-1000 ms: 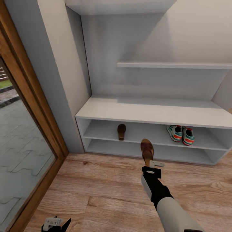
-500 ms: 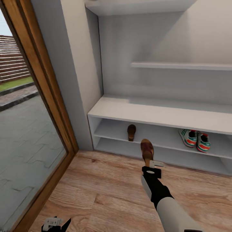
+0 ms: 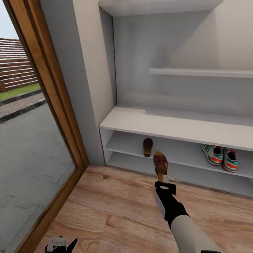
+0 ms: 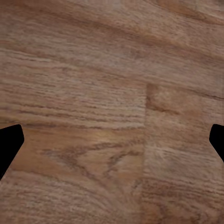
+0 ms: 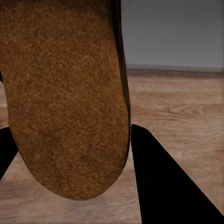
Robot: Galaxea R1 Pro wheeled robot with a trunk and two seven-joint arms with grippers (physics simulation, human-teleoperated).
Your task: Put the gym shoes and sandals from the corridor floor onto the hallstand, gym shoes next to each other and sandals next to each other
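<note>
Above floor (image 3: pixel 116 211), before rack (image 3: pixel 175 126): right fingers (image 3: pixel 165 179) clamped on sandal (image 3: pixel 160 163). On upper shelf, near left end: other sandal (image 3: pixel 148 146); toward right: sneakers (image 3: pixel 222 157). Left fingers (image 4: pixel 11 142) spread, empty. Beside rack: glass door (image 3: pixel 31 140).

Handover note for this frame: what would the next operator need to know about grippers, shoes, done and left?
Right gripper: shut on a sandal, held above the floor in front of the rack.
Left gripper: open, holding nothing, low over the floor.
Done: other sandal on the upper shelf row, left part; both gym shoes side by side on the same row, right.
Left: set the held sandal next to the shelved one, then release.
</note>
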